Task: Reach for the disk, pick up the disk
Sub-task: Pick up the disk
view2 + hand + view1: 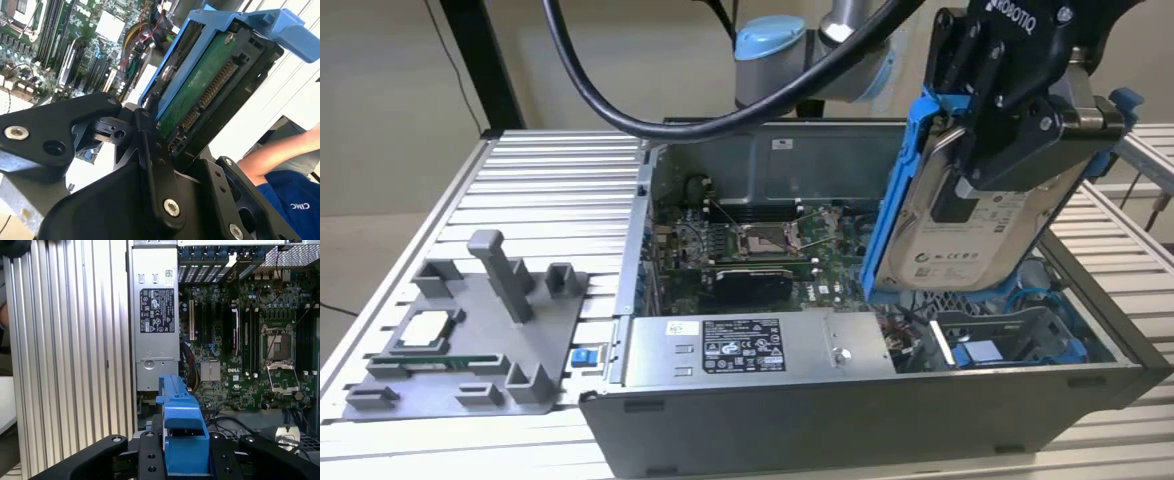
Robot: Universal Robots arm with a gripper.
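At the upper right of the exterior view, we found the black gripper (1014,150) pinching the disk (987,225), a flat silver-grey metal hard drive with blue plastic side rails, held upright above the open grey computer case (854,410). We judged that its lower end hung unsupported; a slack grip could let it drop onto the drive bay end of the case.
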